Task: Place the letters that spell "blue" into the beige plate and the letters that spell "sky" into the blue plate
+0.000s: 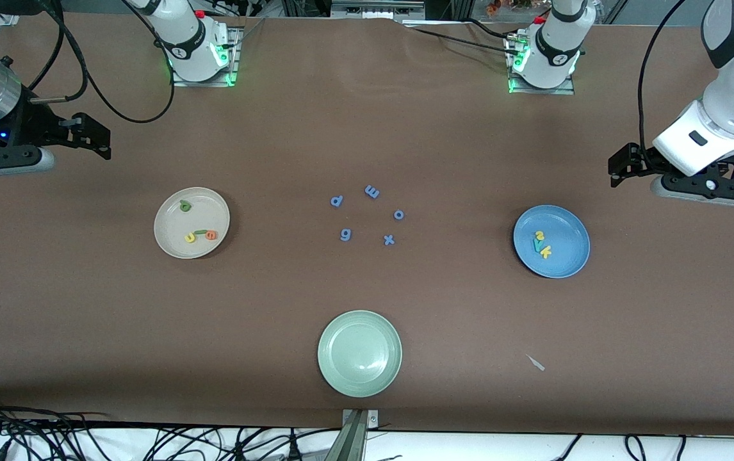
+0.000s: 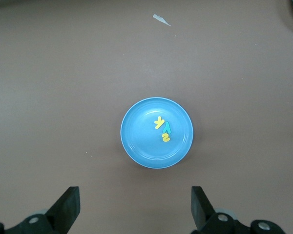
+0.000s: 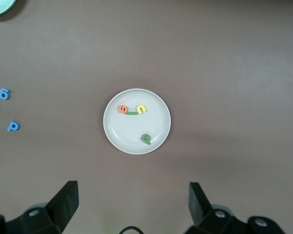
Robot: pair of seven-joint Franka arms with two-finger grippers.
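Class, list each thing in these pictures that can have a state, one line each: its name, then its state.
Beige plate: holds the green b, green l, yellow u and orange e.
Blue plate: holds the yellow s, teal y and yellow k.
Pale green plate: empty.
Blue letters: loose on the table.
Left gripper: open, empty, over the table.
Right gripper: open, empty, over the table.

The bench (image 1: 367,128) is plain brown. The beige plate (image 1: 171,240) holds a dark green b (image 1: 184,205), light green l (image 1: 200,232), yellow u (image 1: 190,237) and orange e (image 1: 211,235). The blue plate (image 1: 569,256) holds a yellow s (image 1: 539,235), yellow k (image 1: 545,251) and teal y (image 1: 537,245). Five loose letters (image 1: 367,214) are blue; the third plate (image 1: 359,352) is pale green.
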